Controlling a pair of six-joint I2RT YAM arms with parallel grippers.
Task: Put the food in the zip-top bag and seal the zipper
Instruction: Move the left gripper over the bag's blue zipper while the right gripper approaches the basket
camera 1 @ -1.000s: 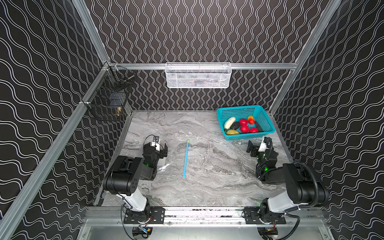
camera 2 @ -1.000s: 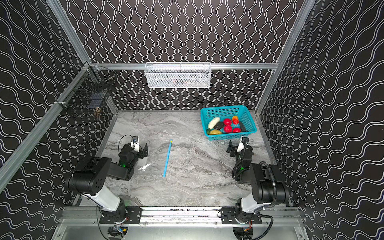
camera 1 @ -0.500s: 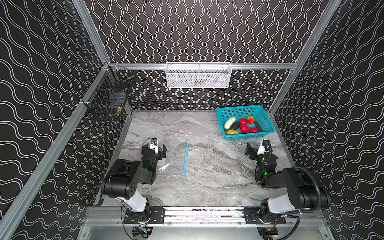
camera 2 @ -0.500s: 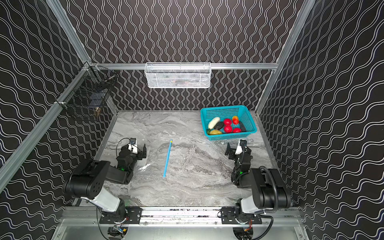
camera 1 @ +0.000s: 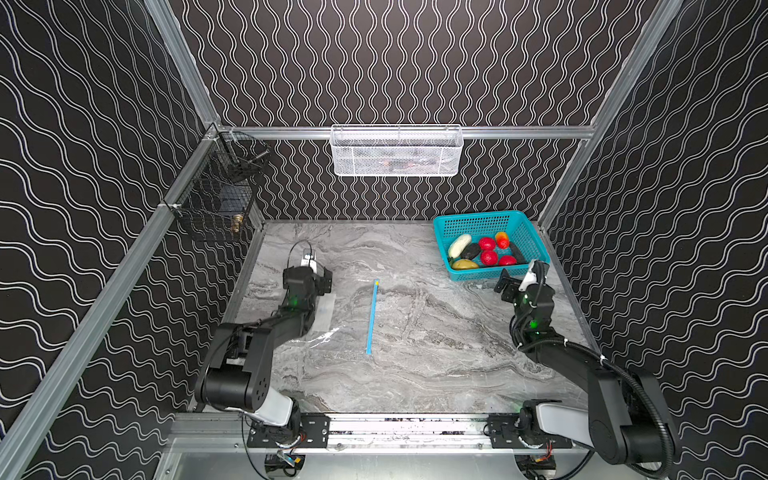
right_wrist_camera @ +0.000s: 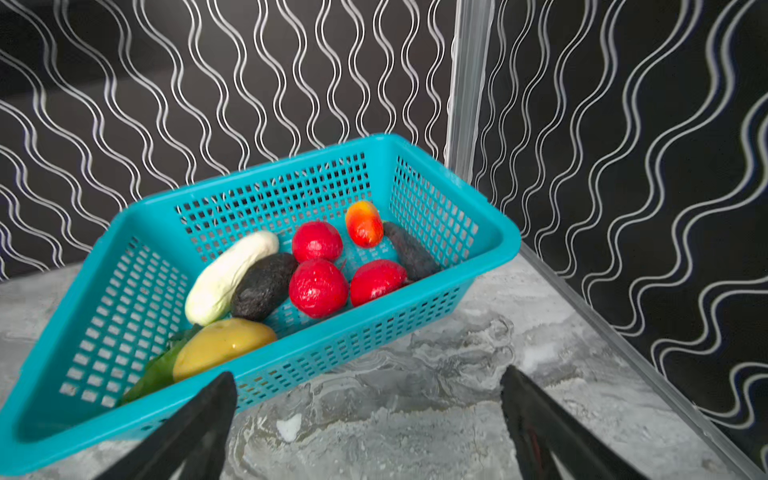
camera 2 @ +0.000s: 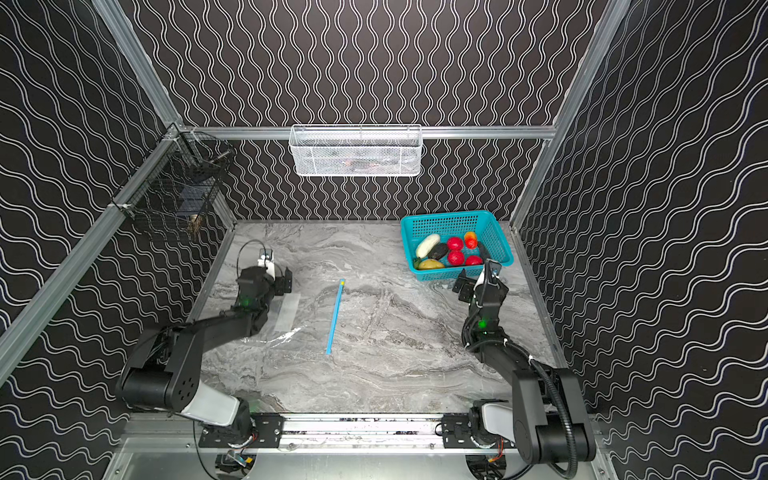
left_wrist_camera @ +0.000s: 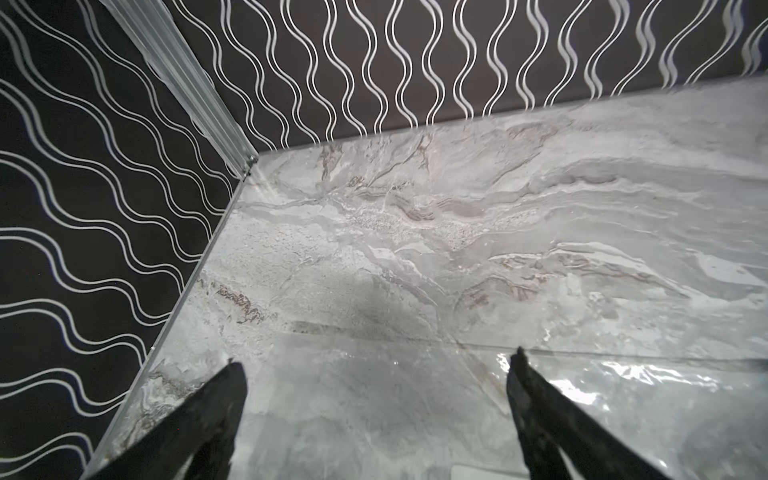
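Zip-top bag (camera 1: 349, 320) lies flat centre-left on the counter (camera 1: 415, 374). Left claw (camera 1: 311, 272) hangs above its left side, spread wide and empty. Blue zipper (camera 1: 372, 316) runs through the centre. Right claw (camera 1: 519, 276), also wide and empty, is just beside the basket (camera 1: 478, 224), upper right, which holds the food (camera 1: 488, 257).

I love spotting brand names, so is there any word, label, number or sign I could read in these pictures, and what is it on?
None can be read.
The pale patch on the clear bag: no writing shows.
The teal basket and the toy food in it: no label or mark.
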